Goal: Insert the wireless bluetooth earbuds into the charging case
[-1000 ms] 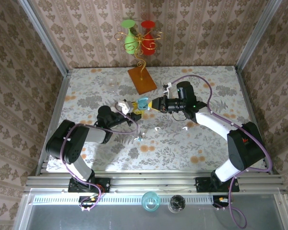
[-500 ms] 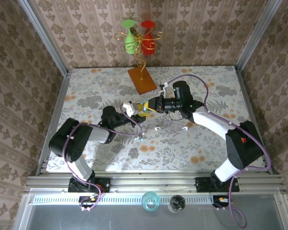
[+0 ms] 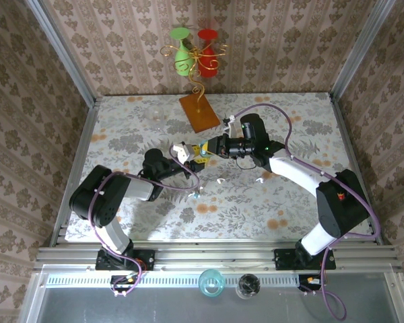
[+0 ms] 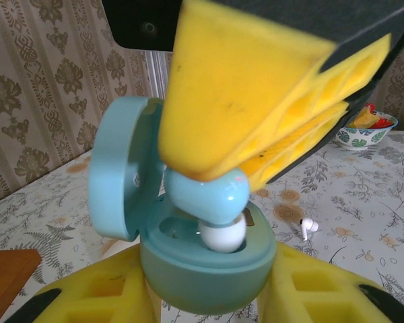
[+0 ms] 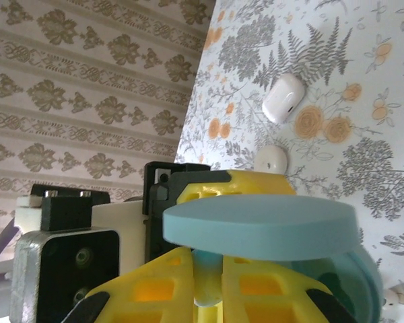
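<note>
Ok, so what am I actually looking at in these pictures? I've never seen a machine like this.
Two robot arms are bolted to the near edge of a flowery table. One picture looks down from above. The other two come from small cameras on each arm's wrist. The left claw grips an open light-blue charging case. The right claw pinches a small earbud, with its white tip in the case's socket. On the table lie a few loose earbuds and two white cases. A brown board sits at the back.
</note>
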`<state>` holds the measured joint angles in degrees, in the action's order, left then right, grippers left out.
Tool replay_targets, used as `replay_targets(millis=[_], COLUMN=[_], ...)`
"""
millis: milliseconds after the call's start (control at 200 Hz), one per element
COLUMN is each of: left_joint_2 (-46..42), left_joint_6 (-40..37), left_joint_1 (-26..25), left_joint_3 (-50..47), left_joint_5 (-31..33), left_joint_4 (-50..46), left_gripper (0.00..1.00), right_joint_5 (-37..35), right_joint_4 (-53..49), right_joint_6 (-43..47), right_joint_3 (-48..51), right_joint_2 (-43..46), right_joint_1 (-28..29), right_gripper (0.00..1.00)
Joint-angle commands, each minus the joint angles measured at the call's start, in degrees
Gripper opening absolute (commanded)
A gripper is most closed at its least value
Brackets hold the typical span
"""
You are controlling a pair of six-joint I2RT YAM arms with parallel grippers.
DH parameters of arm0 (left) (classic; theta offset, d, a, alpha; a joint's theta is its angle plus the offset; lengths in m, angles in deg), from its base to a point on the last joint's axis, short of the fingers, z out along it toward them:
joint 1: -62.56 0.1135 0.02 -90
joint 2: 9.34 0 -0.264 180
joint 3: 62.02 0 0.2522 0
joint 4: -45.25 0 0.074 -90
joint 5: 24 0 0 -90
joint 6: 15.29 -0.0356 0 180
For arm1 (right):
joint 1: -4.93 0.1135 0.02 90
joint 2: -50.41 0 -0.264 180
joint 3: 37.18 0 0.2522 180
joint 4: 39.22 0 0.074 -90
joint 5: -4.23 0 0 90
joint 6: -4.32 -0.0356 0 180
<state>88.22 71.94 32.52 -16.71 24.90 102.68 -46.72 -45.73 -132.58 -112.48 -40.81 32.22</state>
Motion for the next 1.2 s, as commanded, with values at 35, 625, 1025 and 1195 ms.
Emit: replay_targets(millis=[35,625,1025,1195], left_joint_2=[0.2,-0.2,-1.0,-2.7], left_joint_6=[0.6,1.1,1.2,1.4], left_joint_1=[-0.4,-0.4,0.7,3.1], left_joint_3=[1.3,1.8,0.7,-0.7], left_joint_5=[-0.5,0.5,0.4,0.3], left_joint_4=[2.6,2.6,2.7,2.7], left_gripper=[0.35,0.35,0.35,0.35], right_joint_5=[-2.5,-3.5,-6.9,-8.1], right_joint_4=[-0.7,-8.5,-9.3,-9.4], right_joint_6=[0.7,5.8,10.5,14.7], right_joint_3=[0.7,-1.9,-0.9,2.2], right_joint_2=[0.9,0.0,6.2,11.0], right_joint_1=[0.2,0.9,0.8,0.8], right_gripper=[0.14,0.25,0.4,0.45])
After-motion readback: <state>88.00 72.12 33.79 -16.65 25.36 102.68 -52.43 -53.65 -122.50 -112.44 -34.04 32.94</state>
